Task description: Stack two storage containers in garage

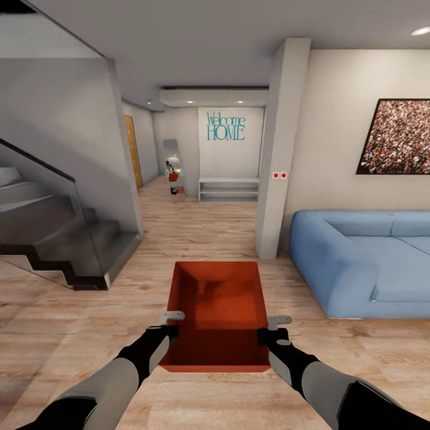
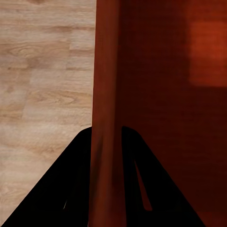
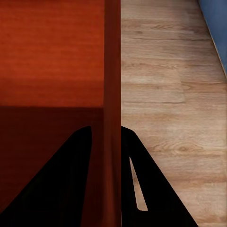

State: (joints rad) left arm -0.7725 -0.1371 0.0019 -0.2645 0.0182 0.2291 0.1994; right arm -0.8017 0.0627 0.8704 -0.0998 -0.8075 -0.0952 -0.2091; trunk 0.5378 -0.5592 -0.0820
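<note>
- Left gripper [image 1: 172,329] is clamped on the left side wall of the storage container [image 1: 220,310]; in the left wrist view its dark fingers [image 2: 71,189] straddle the thin orange-red wall [image 2: 106,118].
- Right gripper [image 1: 267,333] pinches the opposite wall the same way, fingers [image 3: 151,189] on either side.
- The container hangs low at centre frame, above the wood plank floor [image 1: 197,233], open and empty.
- It looks light and fairly stiff, though thin walls may flex; gripping both long walls near the close end seems sound.
- Beyond: blue sofa [image 1: 364,263] right, stairs [image 1: 54,233] left, hallway ahead.
</note>
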